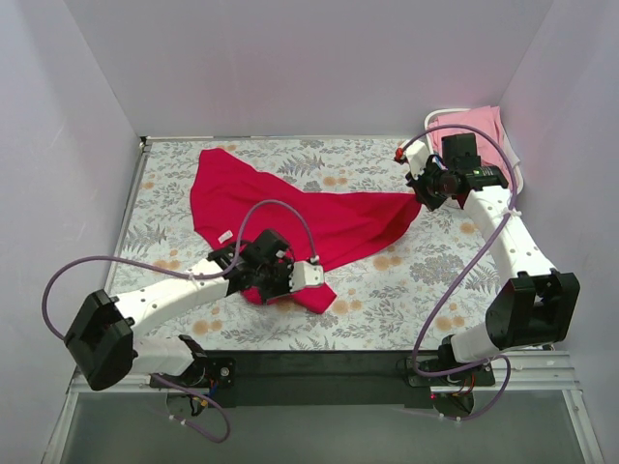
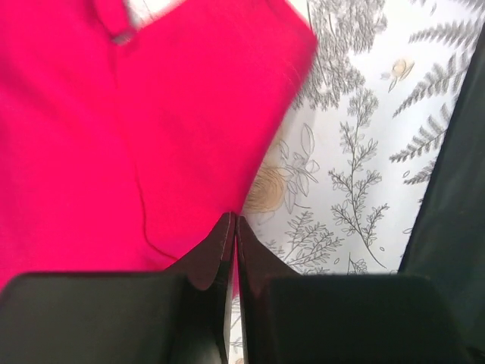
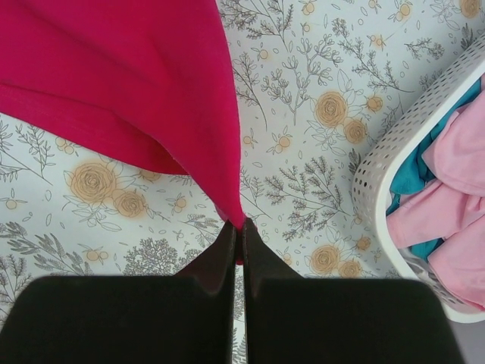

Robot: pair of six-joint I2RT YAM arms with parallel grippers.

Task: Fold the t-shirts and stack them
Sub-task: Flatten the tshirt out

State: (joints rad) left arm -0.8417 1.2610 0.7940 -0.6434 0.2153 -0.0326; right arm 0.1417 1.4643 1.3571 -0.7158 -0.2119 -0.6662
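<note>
- Left gripper (image 2: 233, 226), well away from the laundry basket (image 3: 394, 148), pinches a corner of the crimson t-shirt (image 1: 290, 208).
- Right gripper (image 3: 236, 230), near the basket, clamps another corner, likely to spread it flat.

Left white-and-black arm (image 1: 164, 295) lies low by the near edge, its black gripper (image 2: 233, 227) pinched tight on the crimson red cloth t-shirt (image 1: 290, 203), while the right arm (image 1: 513, 242) reaches toward the far right corner, gripper (image 3: 236, 231) clamped too.

Floral tablecloth (image 1: 387, 280), plain walls (image 1: 290, 68), perhaps lilac-tinted
</note>
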